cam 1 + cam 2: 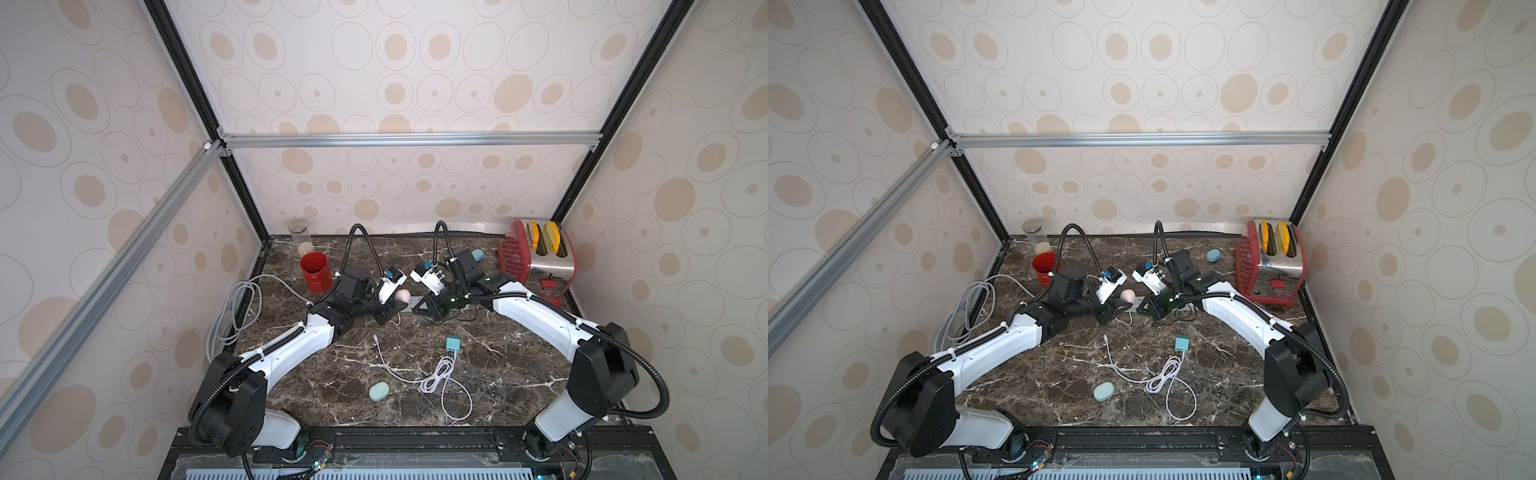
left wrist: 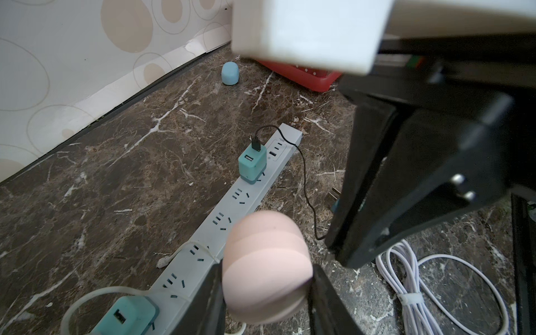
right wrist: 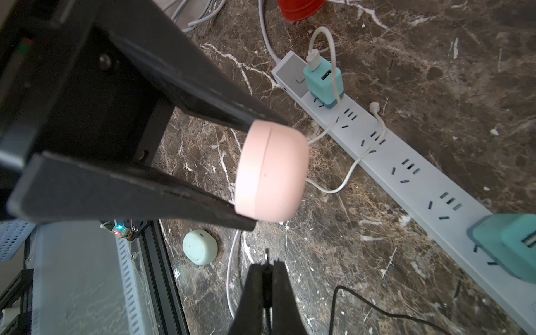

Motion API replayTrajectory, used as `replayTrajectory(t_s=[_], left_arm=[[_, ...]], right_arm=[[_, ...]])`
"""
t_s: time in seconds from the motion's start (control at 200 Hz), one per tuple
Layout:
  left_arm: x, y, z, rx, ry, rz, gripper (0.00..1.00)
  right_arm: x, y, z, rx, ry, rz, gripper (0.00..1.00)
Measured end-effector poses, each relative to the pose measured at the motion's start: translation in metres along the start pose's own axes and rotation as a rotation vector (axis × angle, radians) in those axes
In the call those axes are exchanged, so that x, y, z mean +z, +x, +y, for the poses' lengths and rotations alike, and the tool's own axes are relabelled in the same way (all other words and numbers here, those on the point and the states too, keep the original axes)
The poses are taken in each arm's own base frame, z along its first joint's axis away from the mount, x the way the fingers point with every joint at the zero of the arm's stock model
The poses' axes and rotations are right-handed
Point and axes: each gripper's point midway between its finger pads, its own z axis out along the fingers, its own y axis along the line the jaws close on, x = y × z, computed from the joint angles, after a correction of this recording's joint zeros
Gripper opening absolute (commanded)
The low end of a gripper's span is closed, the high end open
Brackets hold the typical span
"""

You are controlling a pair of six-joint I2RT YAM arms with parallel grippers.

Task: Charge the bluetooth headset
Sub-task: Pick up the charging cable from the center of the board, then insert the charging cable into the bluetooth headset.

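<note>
The pink headset case (image 2: pixel 266 269) is pinched in the left hand (image 3: pixel 259 174), lifted over the power strip (image 2: pixel 232 208). The right hand (image 3: pixel 266 264) is pressed together on the plug (image 3: pixel 266 255) of the black cable (image 2: pixel 304 174), apart from the case. We see no port, so we judge a skewed push could roll the rounded shell from its pinch or bend the tip.

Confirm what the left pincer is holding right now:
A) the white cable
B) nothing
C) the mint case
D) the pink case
D: the pink case is clamped in the left pincer, while the mint case and the white cable lie loose on the table.
</note>
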Motion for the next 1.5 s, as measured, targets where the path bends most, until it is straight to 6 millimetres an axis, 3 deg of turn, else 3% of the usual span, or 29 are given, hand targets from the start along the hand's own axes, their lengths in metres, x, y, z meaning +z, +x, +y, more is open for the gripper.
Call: replayTrajectory(t_s=[1.497], left_arm=[[0.005, -0.002, -0.007, 0.021, 0.029, 0.033, 0.2]], right_arm=[[0.002, -0.01, -0.003, 0.082, 0.002, -0.013, 0.0]])
